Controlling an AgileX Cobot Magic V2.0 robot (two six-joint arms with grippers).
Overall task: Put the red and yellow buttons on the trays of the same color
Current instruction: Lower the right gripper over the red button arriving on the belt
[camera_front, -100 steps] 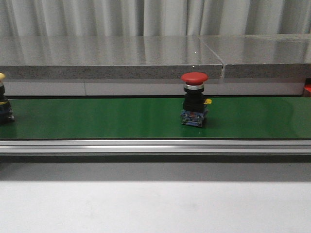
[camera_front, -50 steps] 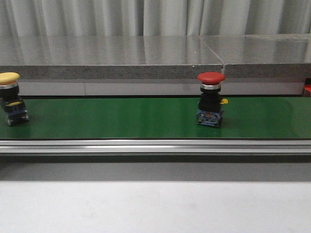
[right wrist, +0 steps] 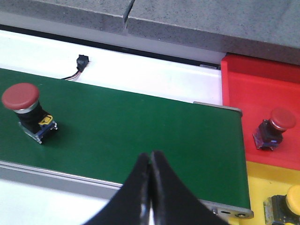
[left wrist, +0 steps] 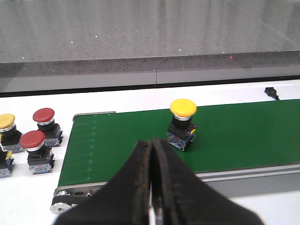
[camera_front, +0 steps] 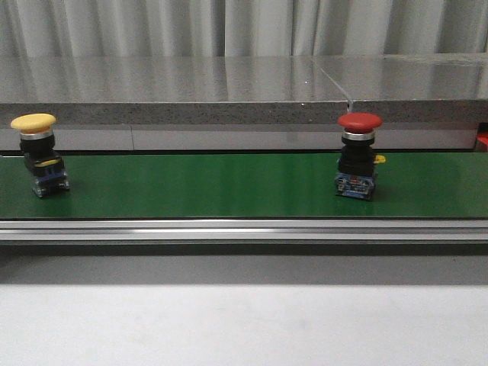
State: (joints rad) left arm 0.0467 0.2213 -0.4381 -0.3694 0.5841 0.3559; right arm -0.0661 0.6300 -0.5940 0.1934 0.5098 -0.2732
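- You have a red button (camera_front: pixel 359 155) standing upright on the green conveyor belt (camera_front: pixel 206 187), toward its right end; the right wrist view shows it (right wrist: pixel 26 109) well short of the belt's end roller.
- Your yellow button (camera_front: pixel 40 155) stands near the belt's left end, leaning slightly; the left wrist view shows it (left wrist: pixel 182 123) upright, away from the belt's edges.
- Past the belt's right end you see a red tray (right wrist: pixel 262 84) holding one red button (right wrist: pixel 275 127), and next to it a yellow tray (right wrist: pixel 262 187) with a yellow button (right wrist: pixel 287 201) at the frame's edge.
- Beside the belt's left end, spare buttons (left wrist: pixel 38 146) stand on the white bench.
- Your left gripper (left wrist: pixel 152 187) hovers with fingers pressed together, holding nothing.
- Your right gripper (right wrist: pixel 150 192) is likewise closed and empty, above the belt's near edge.
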